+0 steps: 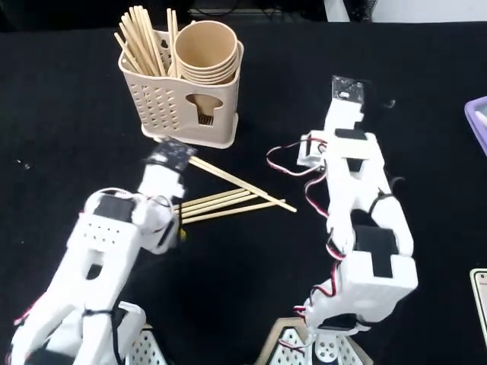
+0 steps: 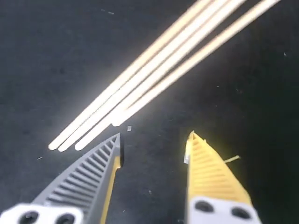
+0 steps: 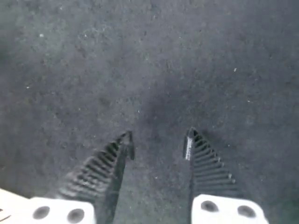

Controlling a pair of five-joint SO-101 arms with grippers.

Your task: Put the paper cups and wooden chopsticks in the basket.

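A beige perforated basket (image 1: 171,106) stands at the back of the black table. It holds a stack of paper cups (image 1: 207,49) and a bunch of wooden chopsticks (image 1: 144,42). Several loose chopsticks (image 1: 228,204) lie on the cloth in front of the basket, fanned out to the right. My left gripper (image 2: 154,137) is open just above the cloth, and the near ends of the loose chopsticks (image 2: 154,70) lie just beyond its fingertips, a little off to one side. My right gripper (image 3: 158,137) is open over bare cloth with nothing between its fingers.
The left arm (image 1: 114,228) stands at the front left and the right arm (image 1: 358,198) stretches up the right side of the table. A purple object (image 1: 478,122) sits at the right edge, and a card (image 1: 481,300) lies lower on that edge.
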